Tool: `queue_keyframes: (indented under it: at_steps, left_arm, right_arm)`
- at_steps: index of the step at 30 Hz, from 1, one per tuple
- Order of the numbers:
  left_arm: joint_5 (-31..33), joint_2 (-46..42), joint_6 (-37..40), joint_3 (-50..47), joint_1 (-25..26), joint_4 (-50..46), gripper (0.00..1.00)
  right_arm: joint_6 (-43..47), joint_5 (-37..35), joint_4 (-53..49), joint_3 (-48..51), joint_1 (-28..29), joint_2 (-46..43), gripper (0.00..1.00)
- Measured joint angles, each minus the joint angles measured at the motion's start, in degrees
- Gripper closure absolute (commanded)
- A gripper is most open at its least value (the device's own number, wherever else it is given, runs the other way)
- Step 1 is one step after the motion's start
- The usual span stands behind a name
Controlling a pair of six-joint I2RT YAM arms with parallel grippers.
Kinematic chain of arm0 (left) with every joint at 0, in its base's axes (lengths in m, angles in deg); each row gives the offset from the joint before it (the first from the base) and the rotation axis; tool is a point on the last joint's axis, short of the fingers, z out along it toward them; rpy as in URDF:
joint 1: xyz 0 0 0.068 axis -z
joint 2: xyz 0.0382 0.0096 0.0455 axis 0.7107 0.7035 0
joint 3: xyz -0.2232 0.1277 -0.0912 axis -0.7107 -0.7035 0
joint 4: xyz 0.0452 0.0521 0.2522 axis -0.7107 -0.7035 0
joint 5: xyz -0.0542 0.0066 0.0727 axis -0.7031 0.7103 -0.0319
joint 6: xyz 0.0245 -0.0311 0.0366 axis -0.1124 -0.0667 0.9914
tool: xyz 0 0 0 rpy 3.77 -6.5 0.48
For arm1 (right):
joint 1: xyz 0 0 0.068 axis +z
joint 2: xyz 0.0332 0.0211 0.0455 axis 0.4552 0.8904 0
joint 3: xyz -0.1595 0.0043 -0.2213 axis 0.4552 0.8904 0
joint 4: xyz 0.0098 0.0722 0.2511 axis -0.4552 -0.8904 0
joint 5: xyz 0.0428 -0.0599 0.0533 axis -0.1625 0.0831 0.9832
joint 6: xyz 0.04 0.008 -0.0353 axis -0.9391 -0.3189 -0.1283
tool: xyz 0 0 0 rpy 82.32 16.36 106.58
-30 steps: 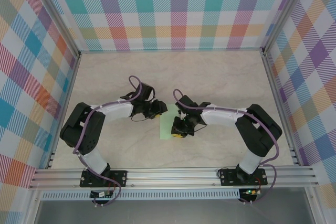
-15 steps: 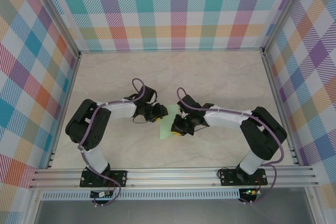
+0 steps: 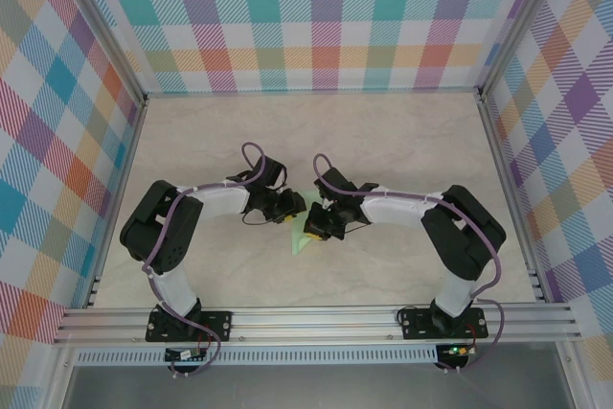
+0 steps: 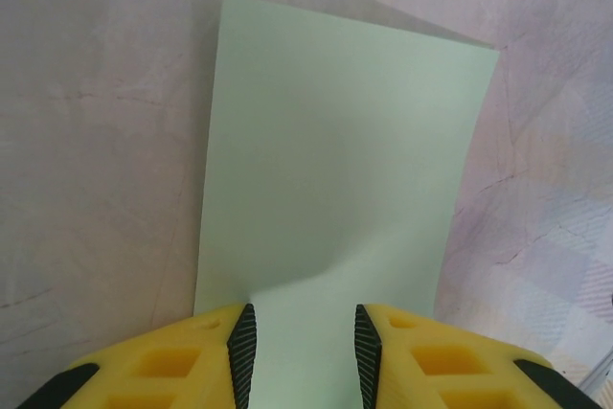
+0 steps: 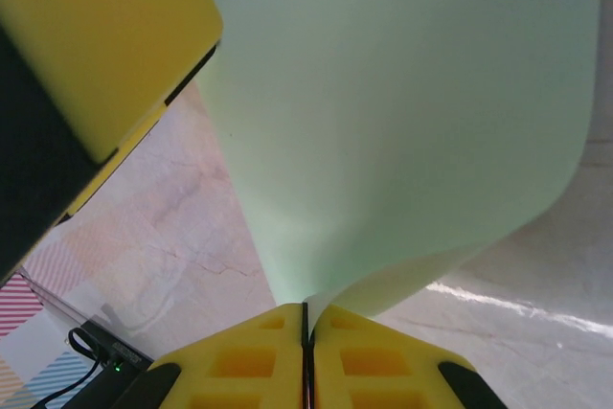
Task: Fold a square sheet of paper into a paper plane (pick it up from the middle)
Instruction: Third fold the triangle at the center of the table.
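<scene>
Fold step, I judge: carry the pinched edge over slowly, match edges before creasing. Right jaws pressed together, pinching the sheet of paper (image 5: 402, 122) by its edge; sheet billows up ahead of them. Left jaws part-spread, gripping nothing; sheet's near end between them, rest flat on table (image 4: 96, 141) ahead

A pale, marbled tabletop (image 3: 402, 131) is enclosed on the left, far and right sides by panels (image 3: 316, 16) of pastel plaid. Aluminium rails (image 3: 316, 318) run along the near edge, and slim posts (image 3: 102, 31) stand at the far corners. The light seems soft and even.
</scene>
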Motion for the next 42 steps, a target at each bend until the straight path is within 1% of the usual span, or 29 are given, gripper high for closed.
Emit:
queue_keyframes:
  at_steps: [8,23,35,38,42]
  left_arm:
    - [0.04,0.00,0.24,0.04,0.00,-0.28,0.65]
    - [0.20,0.04,0.31,0.04,0.00,-0.31,0.65]
    - [0.26,0.04,0.31,0.04,0.04,-0.28,0.65]
    - [0.59,-0.07,0.15,0.04,0.04,-0.31,0.66]
    - [3.17,-1.73,-0.57,0.04,0.02,-1.49,0.71]
  right_arm:
    - [0.28,-0.61,1.90,-1.53,0.00,2.43,0.91]
    - [1.49,-0.55,2.43,-3.08,0.00,4.83,0.92]
    - [5.11,0.31,2.25,-4.20,0.00,6.51,0.92]
    - [5.95,0.28,1.62,-4.68,0.00,6.69,0.92]
    - [7.21,0.31,1.44,-5.38,0.00,6.78,0.92]
